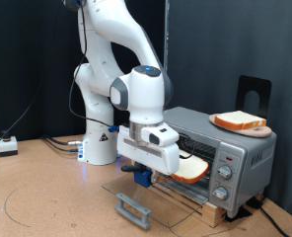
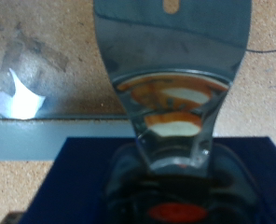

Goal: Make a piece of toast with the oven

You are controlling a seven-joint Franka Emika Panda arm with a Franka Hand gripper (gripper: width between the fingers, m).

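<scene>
Loading pale tan-crusted bread slice (image 1: 192,171) onto boxy silver toaster oven (image 1: 235,150) rack at frame centre, white two-finger gripper (image 1: 138,170) alongside, jaw state unreadable; judged needing a level push inward.

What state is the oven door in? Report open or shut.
Open. The oven has its glass door dropped down flat, handle out front; a bread slice sits at the mouth by the claw.

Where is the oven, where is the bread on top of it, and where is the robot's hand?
oven (image 1: 228,148): exterior view, on its silver front panel above the knobs.
bread on top (image 1: 239,120): exterior view, on the slice's pale face.
hand (image 1: 152,148): exterior view, on its white body before the open oven.
</scene>
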